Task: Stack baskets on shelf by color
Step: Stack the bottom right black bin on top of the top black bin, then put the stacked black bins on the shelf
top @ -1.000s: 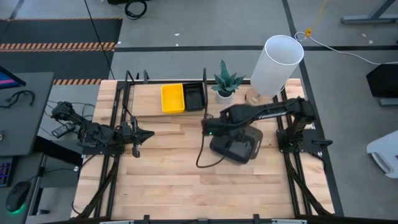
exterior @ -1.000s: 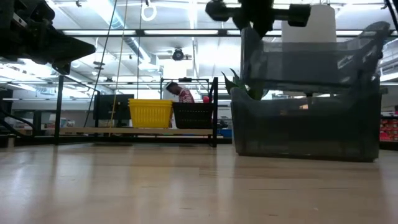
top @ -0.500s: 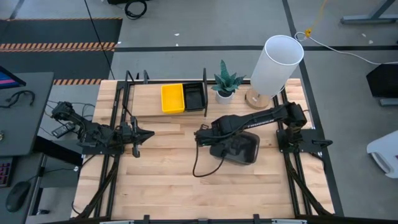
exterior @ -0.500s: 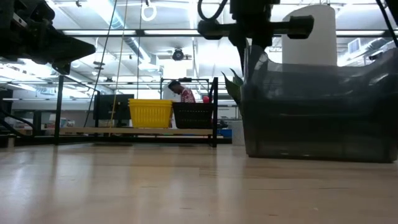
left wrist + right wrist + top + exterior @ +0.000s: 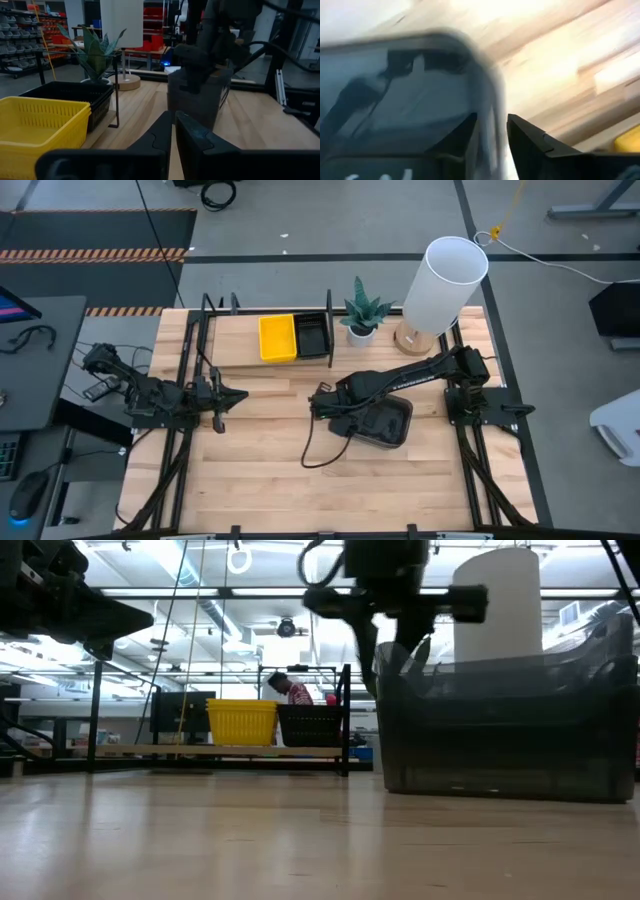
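Wood tabletop (image 5: 260, 440) fills the scene, with the shelf (image 5: 235, 345) along its far edge. On that board a yellow basket (image 5: 277, 337) and a black basket (image 5: 312, 335) sit side by side, touching, next to a potted plant (image 5: 361, 315) and a tall white lamp (image 5: 445, 280).

Right gripper (image 5: 330, 402) reaches across the middle of the table and holds its open fingers over the near-left rim of a grey basket (image 5: 380, 423), one finger inside the wall and one outside, as the right wrist view shows. In the low view the basket (image 5: 505, 725) looks to rest on the wood. Left gripper (image 5: 235, 395) waits at the left side, its fingers pressed together and holding nothing.

Judging by the task, the grey basket belongs on the shelf in its own spot. A rim grip on one side lets the tray swing, so it should be lifted level and slowly, raised clear of the shelf's rod frame, and kept away from the plant. The free board left of the yellow basket looks the roomiest landing place.
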Motion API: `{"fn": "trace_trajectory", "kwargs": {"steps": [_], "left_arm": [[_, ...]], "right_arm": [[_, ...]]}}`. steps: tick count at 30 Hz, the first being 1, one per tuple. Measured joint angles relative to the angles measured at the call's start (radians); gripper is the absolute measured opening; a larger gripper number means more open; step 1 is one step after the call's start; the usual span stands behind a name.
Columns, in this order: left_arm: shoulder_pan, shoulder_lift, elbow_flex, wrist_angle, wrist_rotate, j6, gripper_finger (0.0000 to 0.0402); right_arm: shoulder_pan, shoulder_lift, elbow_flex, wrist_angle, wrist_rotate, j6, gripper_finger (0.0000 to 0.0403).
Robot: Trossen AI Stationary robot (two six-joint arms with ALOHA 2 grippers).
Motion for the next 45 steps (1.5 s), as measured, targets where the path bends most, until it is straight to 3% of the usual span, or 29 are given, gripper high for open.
{"fn": "trace_trajectory", "kwargs": {"steps": [13, 21, 28, 31, 36, 45], "left_arm": [[0.000, 0.007, 0.000, 0.002, 0.000, -0.001, 0.0026], [0.000, 0.011, 0.000, 0.002, 0.000, 0.000, 0.0033], [0.000, 0.011, 0.000, 0.002, 0.000, 0.000, 0.0032], [0.000, 0.011, 0.000, 0.002, 0.000, 0.000, 0.0027], [0.000, 0.011, 0.000, 0.002, 0.000, 0.000, 0.0027], [0.000, 0.011, 0.000, 0.003, 0.000, 0.000, 0.0035]], "right_arm": [[-0.034, 0.042, -0.002, 0.249, -0.026, -0.038, 0.0131], [-0.037, 0.067, -0.001, 0.678, 0.112, -0.048, 0.0130], [-0.036, 0.006, -0.001, 0.676, 0.226, -0.010, 0.0130], [-0.025, -0.037, -0.001, 0.606, 0.249, 0.139, 0.0130], [0.013, -0.134, 0.000, 0.475, 0.322, 0.543, 0.0130], [0.091, -0.316, -0.054, 0.212, 0.320, 1.052, 0.0130]]}}
